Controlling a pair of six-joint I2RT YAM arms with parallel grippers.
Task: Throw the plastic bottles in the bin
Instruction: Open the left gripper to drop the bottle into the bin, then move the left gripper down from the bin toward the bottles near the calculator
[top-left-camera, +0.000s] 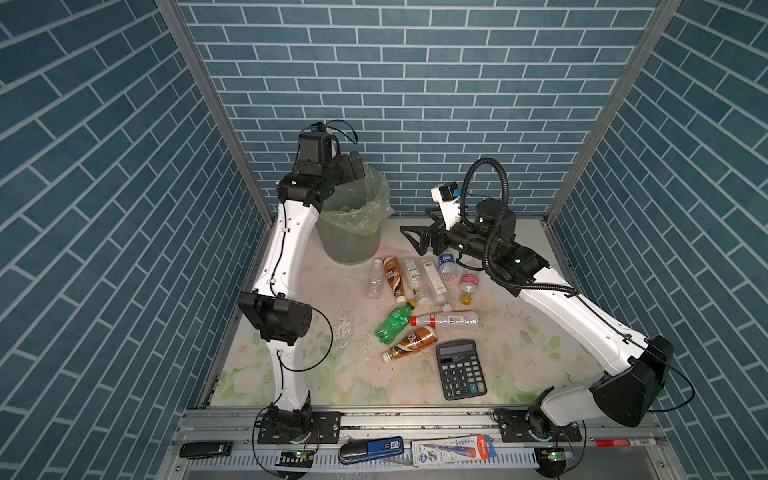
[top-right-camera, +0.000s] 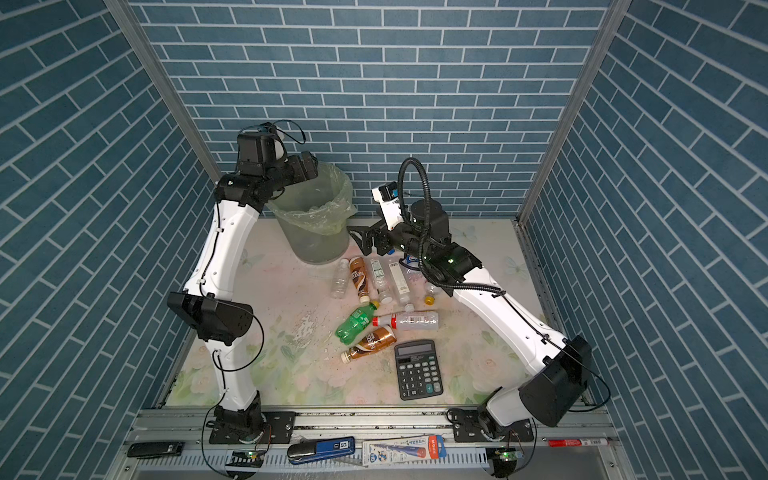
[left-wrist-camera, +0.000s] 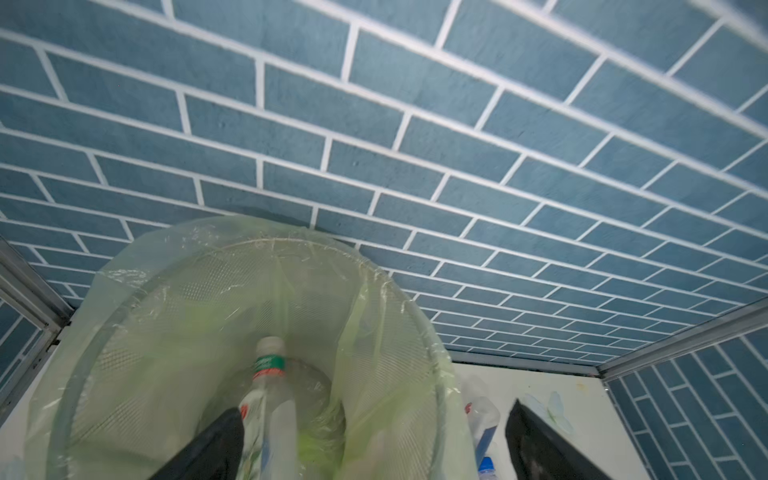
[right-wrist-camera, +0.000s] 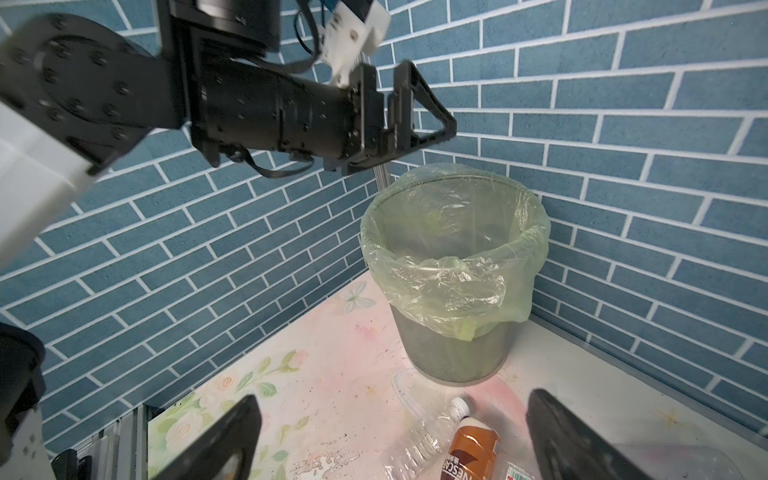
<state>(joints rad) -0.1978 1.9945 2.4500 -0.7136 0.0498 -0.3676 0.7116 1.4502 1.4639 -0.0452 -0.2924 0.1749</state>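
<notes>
Looking big to small: the worktop (top-left-camera: 316, 374) has the bin (top-left-camera: 353, 245) at about 11 o'clock, the left gripper (left-wrist-camera: 376, 409) hangs over its rim with fingers spread wide and empty, and one clear bottle (left-wrist-camera: 270, 395) sits inside the liner, so I'd lift straight up clear of that liner before heading to 5 o'clock for the plastic bottles (top-left-camera: 432, 280) lying mid-worktop. The right gripper (top-left-camera: 411, 239), fingers apart and empty too, hovers at the bin's 3 o'clock, so mind the two arms crossing. Bin contents are blurry and cut off, and the right arm hides part of the pile, so no honest count.
</notes>
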